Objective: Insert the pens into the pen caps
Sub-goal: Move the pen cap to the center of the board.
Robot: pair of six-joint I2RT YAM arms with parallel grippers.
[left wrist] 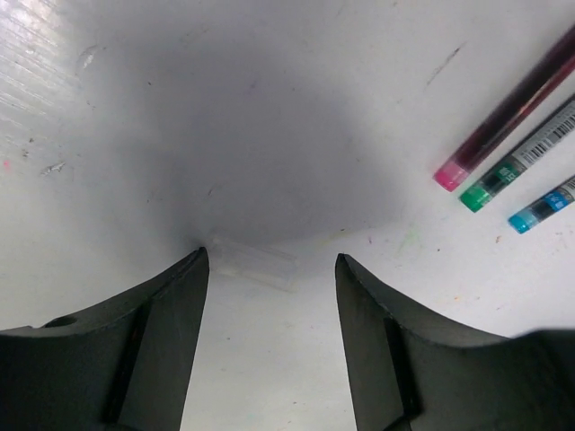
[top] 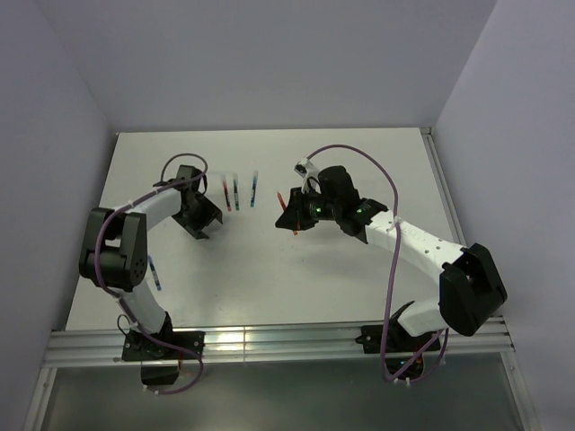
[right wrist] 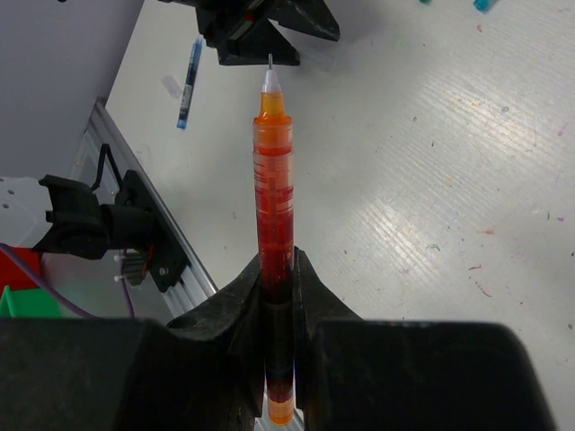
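Centre right of the overhead view: my right pincer [right wrist: 277, 269] is clamped on an orange-red pen [right wrist: 272, 171]. It grips the pen near its back end, and the bare fine tip points away from the wrist.
Centre left of the overhead view: my left pincer [left wrist: 271, 268] hangs low over the white table [top: 359, 269]. Its two dark fingers are spread wide and hold nothing.
Cap: a short clear cap [left wrist: 256, 262] lies flat on the table between those spread fingers, nearer the one at the lower left of the left wrist frame. I cannot tell whether it touches that finger.
Other pens: a red pen [left wrist: 508, 117], a green pen [left wrist: 526, 153] and a blue pen [left wrist: 546, 202] lie side by side at the upper right of the left wrist frame, well apart from the cap. I cannot tell whether they are capped.
Stray pen: a second blue pen [top: 154, 272] lies at the left of the overhead view, beside the left arm.
Step in hand: I judge this to be the pick-up of the cap, with the pen ready in the other arm.
Next move: I need to close the left fingers squarely across the cap, lift it, then turn its open end towards the pen tip and bring the two into line.
Caution: the cap is small and see-through, so I expect it could roll or slip out as the fingers close.
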